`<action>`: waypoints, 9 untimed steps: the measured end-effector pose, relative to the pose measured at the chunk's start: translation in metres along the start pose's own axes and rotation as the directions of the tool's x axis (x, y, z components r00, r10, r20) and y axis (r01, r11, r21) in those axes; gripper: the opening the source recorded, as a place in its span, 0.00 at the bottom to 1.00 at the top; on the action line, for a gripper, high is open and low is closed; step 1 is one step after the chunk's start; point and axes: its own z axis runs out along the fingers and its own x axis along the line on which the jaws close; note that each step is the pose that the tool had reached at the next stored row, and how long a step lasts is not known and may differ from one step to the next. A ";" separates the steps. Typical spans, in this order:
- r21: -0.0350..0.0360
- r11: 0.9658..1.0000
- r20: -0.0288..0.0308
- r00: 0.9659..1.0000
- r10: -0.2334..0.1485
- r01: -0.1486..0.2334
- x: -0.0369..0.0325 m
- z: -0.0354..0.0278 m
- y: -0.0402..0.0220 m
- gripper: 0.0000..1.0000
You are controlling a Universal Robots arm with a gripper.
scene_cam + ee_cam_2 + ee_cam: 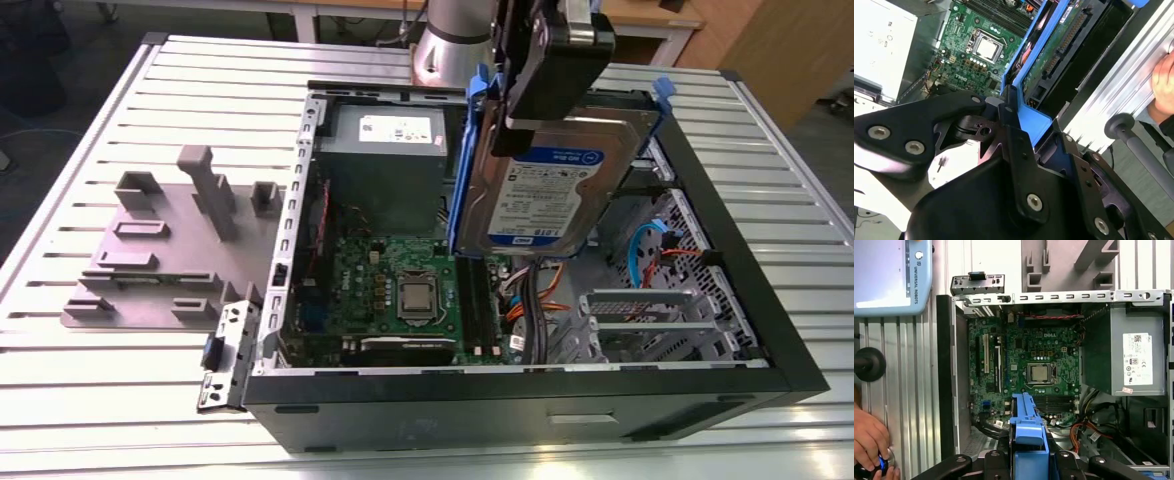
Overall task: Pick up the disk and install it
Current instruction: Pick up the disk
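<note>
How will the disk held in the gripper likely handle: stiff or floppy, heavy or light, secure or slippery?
Probably stiff: the disk hangs roughly upright from the gripper without sagging. Likely heavy for its size, given its metal body. It might swing or slip, being held near one end by its blue plastic rail, above the open case.

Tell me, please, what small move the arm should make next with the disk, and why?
Probably ease it towards the exterior view's right: the gripper holds the disk upright above the motherboard, not yet over the metal cage beside it.
</note>
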 end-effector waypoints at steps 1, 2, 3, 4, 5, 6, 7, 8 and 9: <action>0.000 1.000 0.002 1.000 0.000 0.000 0.0009 0.0000 -0.0001 0.36; 0.000 1.000 0.005 1.000 0.000 0.000 0.0019 0.0001 -0.0003 0.36; 0.000 1.000 0.006 1.000 0.000 0.000 0.0029 0.0001 -0.0005 0.36; 0.000 1.000 0.006 1.000 0.000 0.000 0.0040 0.0002 -0.0006 0.36; 0.000 1.000 0.006 1.000 0.000 0.000 0.0052 0.0003 -0.0007 0.36; 0.000 1.000 0.006 1.000 0.000 0.000 0.0066 0.0005 -0.0010 0.36; 0.000 1.000 0.006 1.000 0.000 0.000 0.0079 0.0007 -0.0015 0.36; 0.000 1.000 0.006 1.000 0.000 0.000 0.0088 0.0008 -0.0022 0.36; 0.000 1.000 0.006 1.000 0.000 0.000 0.0095 0.0010 -0.0031 0.36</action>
